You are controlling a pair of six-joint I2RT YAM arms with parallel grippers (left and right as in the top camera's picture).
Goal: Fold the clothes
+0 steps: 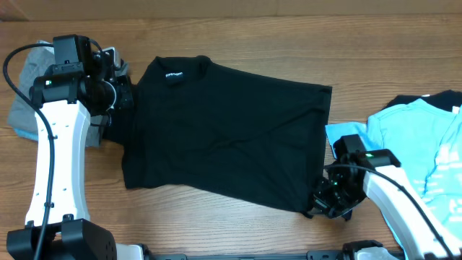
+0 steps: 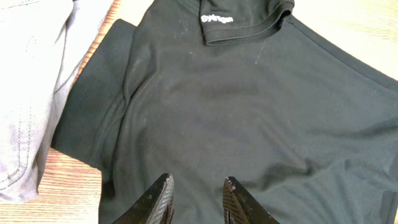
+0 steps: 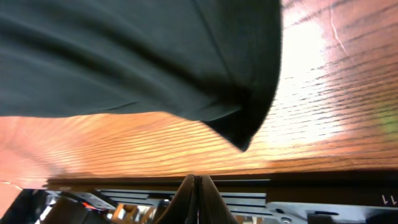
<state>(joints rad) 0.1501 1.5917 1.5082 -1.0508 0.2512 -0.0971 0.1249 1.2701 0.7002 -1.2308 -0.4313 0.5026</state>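
Note:
The black T-shirt lies spread flat across the middle of the table, its collar with small white print at the far side. My left gripper hovers over the shirt's left shoulder. Its fingers stand apart above the fabric, open with nothing between them. My right gripper sits at the shirt's near right corner. Its jaws are shut, pressed together with no cloth between them. The shirt's corner lies just beyond the tips, apart from them.
Grey shorts lie bunched at the far left, seen beside the black sleeve. A light blue printed T-shirt lies at the right edge. The table's front edge runs right by the right gripper.

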